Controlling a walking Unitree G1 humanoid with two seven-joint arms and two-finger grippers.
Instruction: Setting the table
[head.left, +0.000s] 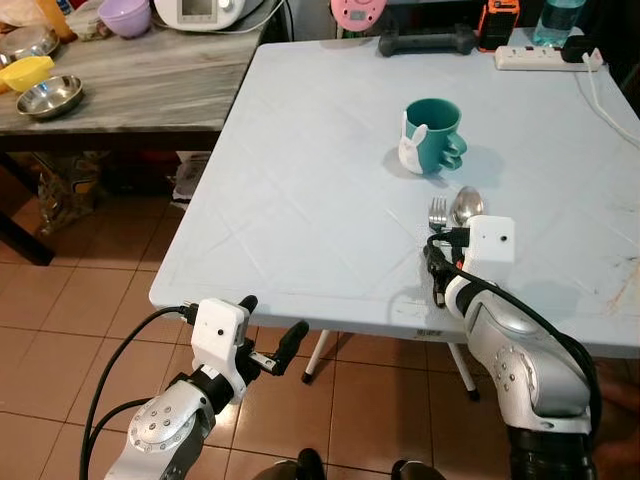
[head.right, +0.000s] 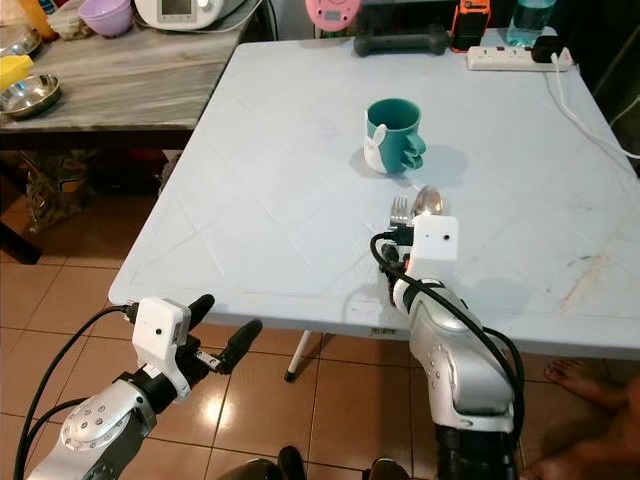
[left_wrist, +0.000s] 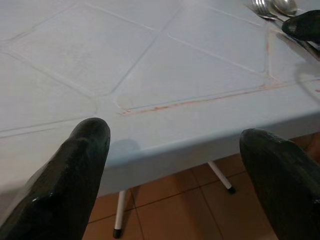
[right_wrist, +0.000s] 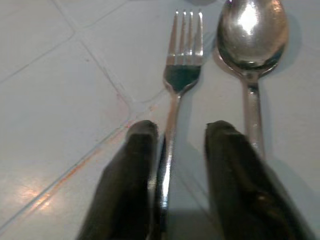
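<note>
Right gripper (right_wrist: 175, 150) lies low and extended forward with fingers slightly parted, while left gripper (head.left: 272, 336) is held at about the same height, its fingers spread wide.

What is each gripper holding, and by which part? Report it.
Nothing is clamped. The right gripper has its open fingers straddling the handle of the fork, which lies on the table; the left gripper is open and empty.

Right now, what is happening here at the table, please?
The robot is setting the pale blue table. Its right gripper rests on the tabletop with its fingers on either side of the fork handle; the spoon lies just beside the fork. A teal mug stands farther back. The left gripper is open, empty, just off the table's near edge.
</note>
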